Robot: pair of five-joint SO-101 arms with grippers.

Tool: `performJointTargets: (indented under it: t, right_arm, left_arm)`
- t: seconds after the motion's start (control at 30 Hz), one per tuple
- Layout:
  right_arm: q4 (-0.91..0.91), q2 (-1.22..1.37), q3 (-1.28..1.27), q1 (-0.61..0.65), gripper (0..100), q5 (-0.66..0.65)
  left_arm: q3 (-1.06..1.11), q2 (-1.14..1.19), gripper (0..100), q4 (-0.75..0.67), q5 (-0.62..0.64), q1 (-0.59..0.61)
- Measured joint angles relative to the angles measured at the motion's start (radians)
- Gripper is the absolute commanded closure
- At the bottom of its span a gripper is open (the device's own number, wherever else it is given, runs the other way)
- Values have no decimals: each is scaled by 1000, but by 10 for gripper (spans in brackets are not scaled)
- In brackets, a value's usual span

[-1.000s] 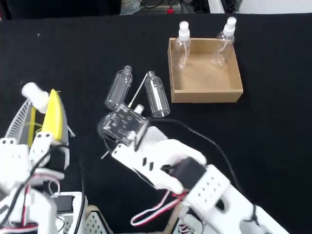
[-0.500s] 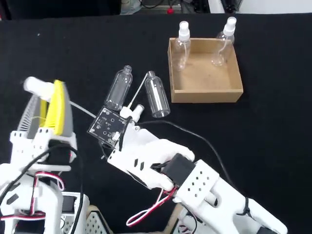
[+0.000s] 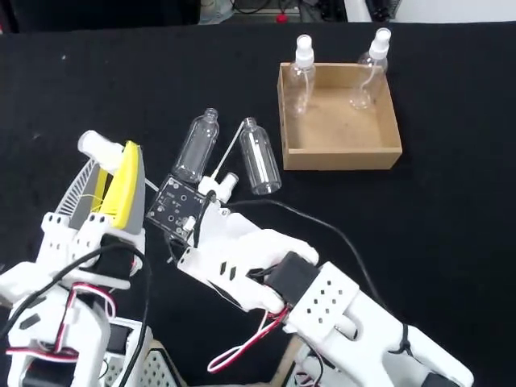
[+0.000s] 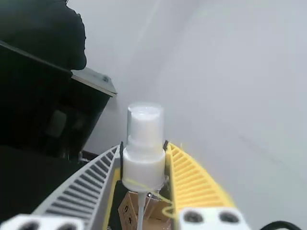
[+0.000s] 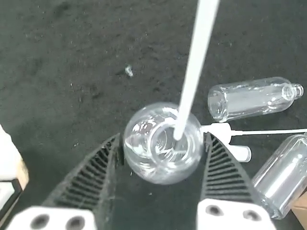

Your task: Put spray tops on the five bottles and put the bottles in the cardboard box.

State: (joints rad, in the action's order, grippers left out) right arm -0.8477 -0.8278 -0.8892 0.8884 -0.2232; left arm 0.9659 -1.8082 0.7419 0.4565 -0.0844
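While the left gripper [image 4: 142, 149] is clamped on the top [image 4: 144, 122] and the right gripper [image 5: 163, 143] is clamped round the upright bottle [image 5: 138, 149], the tube [image 5: 195, 62] is seen entering the neck. The tube should be kept centred and in line with the neck, and the top lowered squarely and seated without the bottle being tilted. Two capped bottles [image 3: 302, 72] stand in the box [image 3: 343, 155]; two bare bottles [image 3: 196, 145] and two spare tops [image 3: 222, 184] lie near it. No legible writing is presented
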Motion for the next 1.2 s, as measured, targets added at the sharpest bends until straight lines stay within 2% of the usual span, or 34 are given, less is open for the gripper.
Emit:
performJointTargets:
  t: [0.83,0.97,1.2]
  right_arm:
    - [0,0,0,0,819,0]
    - [0,0,0,0,819,0]
    - [0,0,0,0,819,0]
  left_arm:
    - [18,-15,873,3,3,2]
    - [18,-15,873,3,5,44]
    - [18,-15,873,43,5,48]
